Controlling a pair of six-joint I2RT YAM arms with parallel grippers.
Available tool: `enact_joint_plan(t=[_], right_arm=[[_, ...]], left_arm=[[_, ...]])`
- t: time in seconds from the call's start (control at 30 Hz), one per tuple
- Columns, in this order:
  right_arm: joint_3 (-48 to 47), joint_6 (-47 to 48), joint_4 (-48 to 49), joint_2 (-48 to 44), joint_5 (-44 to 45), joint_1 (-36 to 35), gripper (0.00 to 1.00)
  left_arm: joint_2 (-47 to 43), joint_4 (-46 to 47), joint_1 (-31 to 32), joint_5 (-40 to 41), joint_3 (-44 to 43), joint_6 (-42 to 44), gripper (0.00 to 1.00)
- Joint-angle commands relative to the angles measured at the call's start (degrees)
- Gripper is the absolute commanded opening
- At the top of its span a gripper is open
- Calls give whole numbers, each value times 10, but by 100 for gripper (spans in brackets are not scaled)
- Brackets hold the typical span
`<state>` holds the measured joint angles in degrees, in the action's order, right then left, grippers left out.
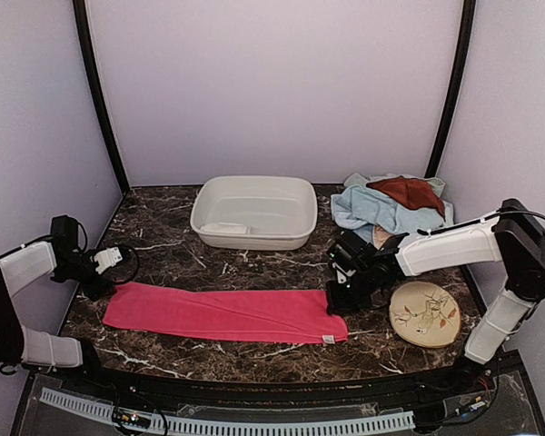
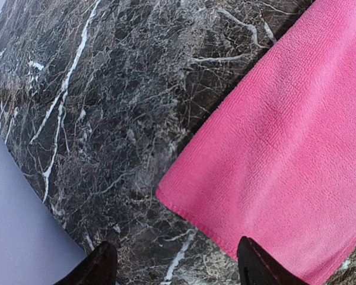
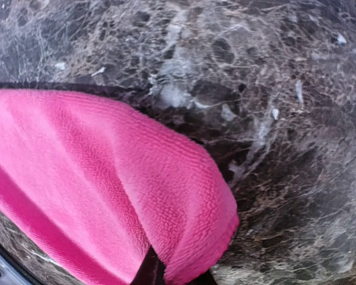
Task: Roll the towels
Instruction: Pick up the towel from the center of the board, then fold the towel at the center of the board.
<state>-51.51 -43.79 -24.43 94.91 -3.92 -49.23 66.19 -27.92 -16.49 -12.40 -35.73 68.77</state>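
Pinching one short end of the long pink towel (image 1: 222, 313), your right gripper (image 1: 334, 300) has its two dark fingers drawn close together, with the cloth between them. In the right wrist view this edge is lifted off the stone and curls over in a soft, rounded fold. The fabric is a fine looped terry, bright and a little fuzzy.

Your left gripper (image 2: 178, 268) stands wide and holds nothing. Its dark fingertips (image 2: 101, 266) show far apart at the bottom of the left wrist view, above the other end of the towel. There a rounded corner with a stitched hem lies flat on the table (image 1: 163, 241).

The towel lies as a long narrow strip across the near part of the table, between both grippers, with a small white label (image 1: 328, 340) at its near right corner. The table top looks like dark brown marble, glossy, with thin white veins.

Behind the towel stands a white rectangular plastic basin (image 1: 254, 238) with rounded corners. At the far right you see a crumpled heap: a light blue towel (image 1: 368, 211) with a rust-brown towel (image 1: 407, 193) on top. Just right of the right gripper lies a round beige disc (image 1: 424, 313) with a leaf pattern.
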Motion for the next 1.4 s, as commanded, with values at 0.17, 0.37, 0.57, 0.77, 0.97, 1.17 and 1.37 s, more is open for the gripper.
enact_joint_plan(t=[0.17, 0.37, 0.57, 0.77, 0.97, 1.17, 1.37], right_arm=[[-15, -5, -6, -6, -4, 25, 0], [-1, 27, -118, -76, 67, 126, 0], [-9, 59, -195, -131, 143, 211, 0], [-51, 76, -245, -133, 197, 238, 0], [-101, 67, -214, -144, 77, 189, 0], [-186, 30, -188, -95, -12, 72, 0], [-255, -6, -147, -11, -64, -13, 0]], left_arm=[[-19, -21, -2, -17, 24, 20, 71], [-29, -77, 3, -80, 31, 46, 72], [-37, -160, 31, -159, -5, 26, 89], [-8, -212, 40, -211, -75, -8, 89], [2, -205, 40, -195, -92, -17, 88], [6, -181, 40, -165, -86, -22, 87], [4, -172, 39, -155, -88, -23, 86]])
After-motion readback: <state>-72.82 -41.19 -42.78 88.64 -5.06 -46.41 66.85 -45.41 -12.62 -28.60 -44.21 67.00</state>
